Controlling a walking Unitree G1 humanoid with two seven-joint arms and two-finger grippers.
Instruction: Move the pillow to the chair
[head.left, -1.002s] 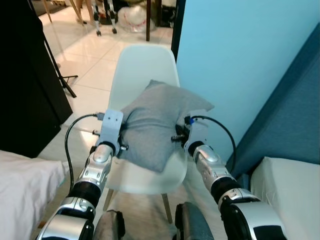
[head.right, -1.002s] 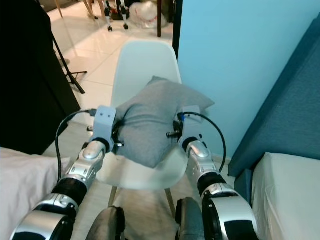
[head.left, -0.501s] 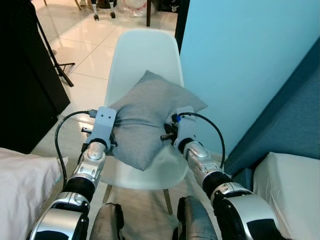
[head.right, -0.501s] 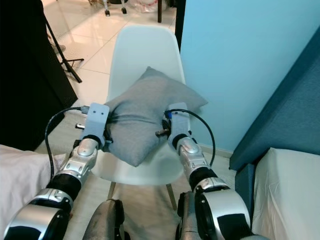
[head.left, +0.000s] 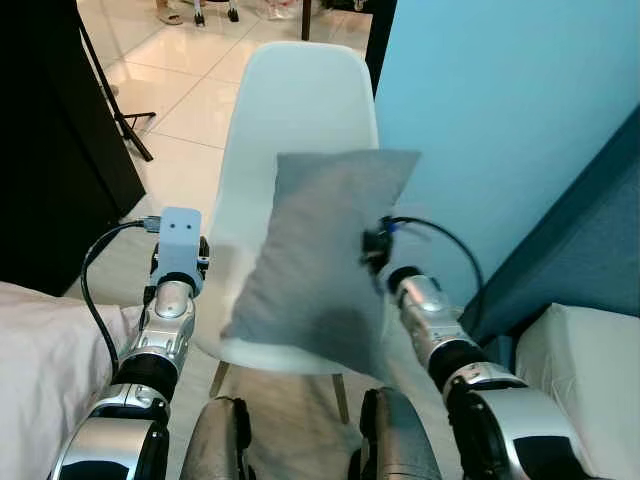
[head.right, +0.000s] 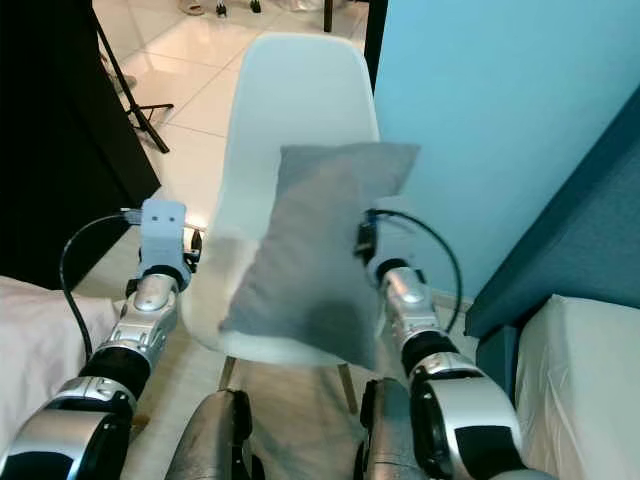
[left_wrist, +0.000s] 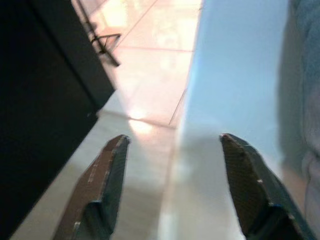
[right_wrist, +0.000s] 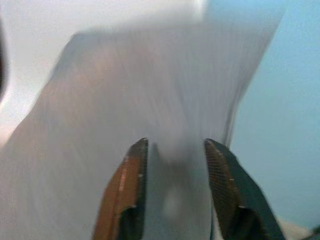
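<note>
The grey pillow (head.left: 320, 260) stands tilted and motion-blurred in front of the white shell chair (head.left: 300, 100), covering the seat's right half and its front edge. My right gripper (head.left: 375, 250) is at the pillow's right edge; in the right wrist view its fingers (right_wrist: 131, 195) are apart, with grey fabric (right_wrist: 150, 110) between them. My left gripper (left_wrist: 172, 185) is open with nothing in it, apart from the pillow, beside the chair's left rim (left_wrist: 225, 100). Its wrist (head.left: 180, 235) is off the chair's left side.
A black panel (head.left: 50, 150) and a tripod leg (head.left: 125, 125) stand on the tiled floor to the left. The light blue wall (head.left: 500, 120) is close on the chair's right. White bedding (head.left: 40, 350) lies at lower left, a dark blue headboard (head.left: 590, 230) at right.
My left gripper has let go of the pillow and drawn away to the left. The pillow has swung upright on the right gripper. The camera has also shifted.
</note>
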